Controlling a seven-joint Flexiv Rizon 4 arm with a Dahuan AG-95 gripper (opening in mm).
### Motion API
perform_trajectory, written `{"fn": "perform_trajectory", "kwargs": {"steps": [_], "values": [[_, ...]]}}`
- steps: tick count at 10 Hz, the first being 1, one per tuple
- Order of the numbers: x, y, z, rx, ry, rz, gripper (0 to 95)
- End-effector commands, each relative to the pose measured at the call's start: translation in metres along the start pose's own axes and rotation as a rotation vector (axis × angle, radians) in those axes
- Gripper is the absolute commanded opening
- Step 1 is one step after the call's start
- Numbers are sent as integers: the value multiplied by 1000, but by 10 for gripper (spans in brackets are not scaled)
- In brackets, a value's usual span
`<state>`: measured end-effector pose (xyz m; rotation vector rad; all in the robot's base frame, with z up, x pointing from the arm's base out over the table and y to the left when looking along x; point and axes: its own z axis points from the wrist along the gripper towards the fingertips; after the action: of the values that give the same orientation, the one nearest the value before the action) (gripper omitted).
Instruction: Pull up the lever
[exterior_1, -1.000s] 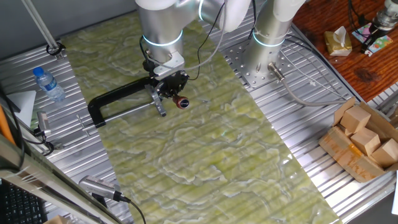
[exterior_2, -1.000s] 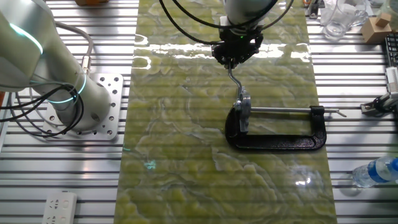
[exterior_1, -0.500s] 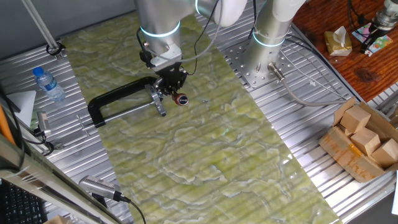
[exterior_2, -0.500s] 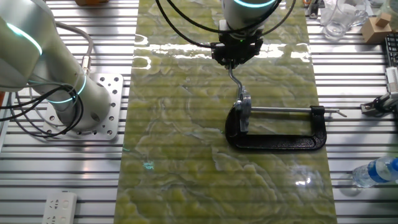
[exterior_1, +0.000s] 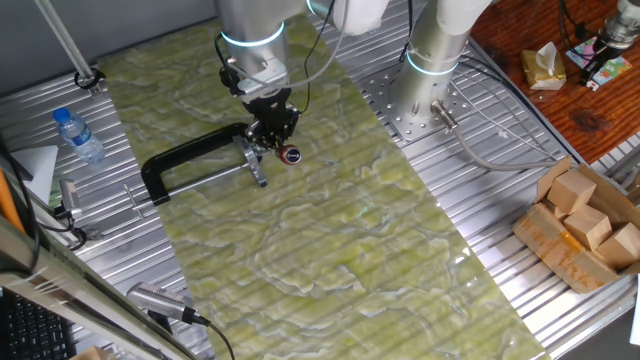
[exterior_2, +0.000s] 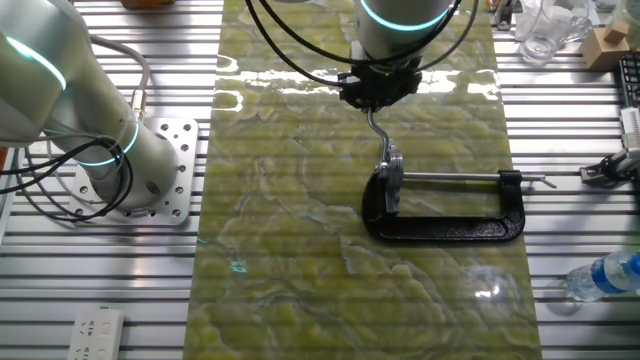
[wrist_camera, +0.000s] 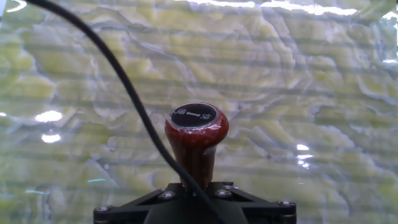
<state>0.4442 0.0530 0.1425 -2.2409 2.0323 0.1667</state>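
The lever's red-brown knob (exterior_1: 289, 154) pokes out below my gripper (exterior_1: 277, 135), which is shut on the lever. Its thin silver rod (exterior_2: 378, 132) runs from the gripper (exterior_2: 375, 100) down to the screw end of the black C-shaped clamp (exterior_2: 450, 228). The clamp (exterior_1: 190, 155) lies flat on the green marbled mat. In the hand view the knob (wrist_camera: 196, 132) fills the centre, its dark glossy cap towards the camera, rising out of the black gripper body (wrist_camera: 194, 193). The fingertips themselves are hidden.
A water bottle (exterior_1: 78, 135) lies left of the clamp on the slatted table. The arm's base (exterior_1: 430, 60) stands at the mat's right edge. A box of wooden blocks (exterior_1: 585, 225) sits at the right. A black cable (wrist_camera: 124, 93) crosses the hand view.
The gripper has moved a little towards the far side of the mat with the lever held. The knob followed it. The clamp has stayed in place.
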Motion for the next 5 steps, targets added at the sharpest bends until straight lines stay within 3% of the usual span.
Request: {"fn": "perform_trajectory", "kwargs": {"steps": [1, 5], "values": [[2, 1, -35, 8, -7, 0, 0], [5, 3, -36, 28, -36, 7, 0]]}}
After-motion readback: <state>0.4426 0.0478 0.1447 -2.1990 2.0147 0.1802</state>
